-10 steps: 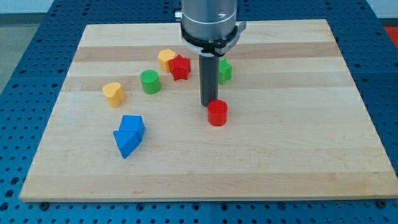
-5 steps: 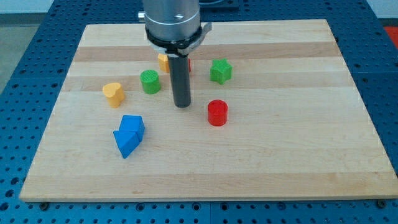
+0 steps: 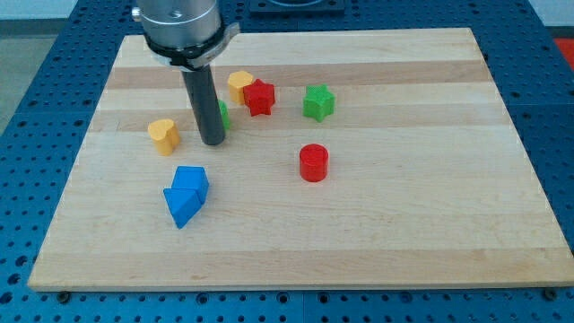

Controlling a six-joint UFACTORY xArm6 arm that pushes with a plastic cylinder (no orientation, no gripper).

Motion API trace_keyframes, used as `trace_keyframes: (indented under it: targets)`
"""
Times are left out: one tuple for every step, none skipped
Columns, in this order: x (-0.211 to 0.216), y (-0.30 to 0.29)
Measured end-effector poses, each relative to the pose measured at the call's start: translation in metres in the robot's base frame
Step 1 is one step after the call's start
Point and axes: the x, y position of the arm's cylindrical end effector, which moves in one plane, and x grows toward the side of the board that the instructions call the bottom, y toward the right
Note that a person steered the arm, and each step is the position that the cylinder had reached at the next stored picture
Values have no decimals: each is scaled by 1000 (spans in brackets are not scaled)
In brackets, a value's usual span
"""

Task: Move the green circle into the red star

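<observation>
The green circle (image 3: 222, 115) stands left of centre, mostly hidden behind my rod; only its right edge shows. The red star (image 3: 259, 96) lies up and to the right of it, touching a yellow block (image 3: 239, 84) on its left. My tip (image 3: 212, 142) rests on the board just below and left of the green circle, between it and the yellow heart (image 3: 163, 135).
A green star (image 3: 317, 101) lies right of the red star. A red circle (image 3: 314, 162) stands near the centre. Two blue blocks (image 3: 186, 194) sit together at lower left. The wooden board (image 3: 404, 224) lies on a blue perforated table.
My rod has swept from beside the red circle leftward across the board and now stands in front of the green circle. No block has visibly moved.
</observation>
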Motion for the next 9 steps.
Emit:
trace_keyframes:
  targets:
    - [0, -17]
    - [-1, -28]
    - [-6, -29]
    - [-18, -29]
    - [-32, -29]
    - [-37, -29]
    - [-37, -29]
    - [-37, -29]
    - [-37, -29]
